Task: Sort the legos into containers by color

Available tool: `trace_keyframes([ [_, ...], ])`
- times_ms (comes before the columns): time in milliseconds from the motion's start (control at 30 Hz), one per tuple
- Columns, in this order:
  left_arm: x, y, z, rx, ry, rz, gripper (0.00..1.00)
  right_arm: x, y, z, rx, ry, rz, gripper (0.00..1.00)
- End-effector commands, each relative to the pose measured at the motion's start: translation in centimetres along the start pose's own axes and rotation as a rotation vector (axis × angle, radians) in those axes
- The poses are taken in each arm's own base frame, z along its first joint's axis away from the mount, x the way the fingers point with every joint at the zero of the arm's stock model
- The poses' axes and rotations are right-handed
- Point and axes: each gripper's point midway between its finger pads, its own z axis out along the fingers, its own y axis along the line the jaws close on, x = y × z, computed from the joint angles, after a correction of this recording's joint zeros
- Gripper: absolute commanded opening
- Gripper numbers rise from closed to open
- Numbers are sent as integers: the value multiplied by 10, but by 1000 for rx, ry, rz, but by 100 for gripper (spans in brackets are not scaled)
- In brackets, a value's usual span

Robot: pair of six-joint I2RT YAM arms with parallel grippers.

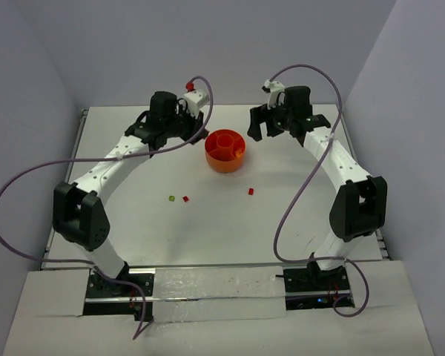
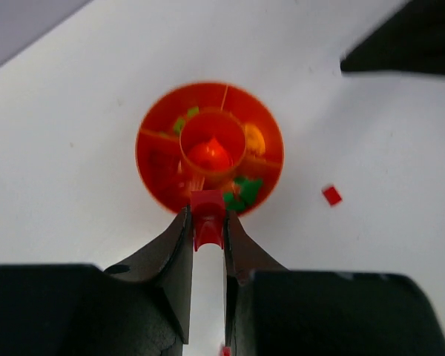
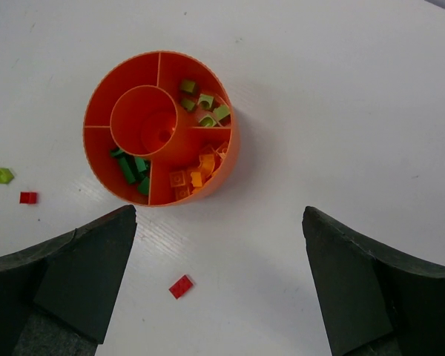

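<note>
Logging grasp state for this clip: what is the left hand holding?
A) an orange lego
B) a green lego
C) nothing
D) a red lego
D: in the left wrist view the left hand is shut on a red lego, with the orange bowl just beyond it.

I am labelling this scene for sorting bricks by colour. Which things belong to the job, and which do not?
Job: round orange plastic divided bowl; small red plastic brick in left end effector; two loose red bricks; loose light-green brick.
Not job: purple cables; white table.
</note>
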Motion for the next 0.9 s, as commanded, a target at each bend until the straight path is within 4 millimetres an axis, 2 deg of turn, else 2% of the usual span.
trace_keyframes([
  [0,-21,4,37,28,-56,-100,0,-14,5,-23,2,-60,-28,100],
  [167,-18,23,68,7,-57,-166,0,-16,5,-33,19,-75,-31,100],
  [367,-10,30,83,7,-42,-171,1,-16,4,-35,23,-76,-32,100],
  [433,-2,32,89,2,-20,-175,3,-16,6,-35,19,-78,-31,100],
  [533,4,35,93,-2,-3,-180,5,-16,6,-35,14,-78,-28,100],
  [600,8,36,95,-8,9,-185,13,-18,7,-37,9,-81,-32,100],
  [633,9,36,96,-7,13,-185,14,-18,8,-37,7,-81,-34,100],
  [767,7,40,93,-25,11,-185,26,-21,9,-39,3,-87,-40,100],
  [867,1,46,90,-32,3,-188,29,-23,12,-39,-7,-88,-40,100],
])
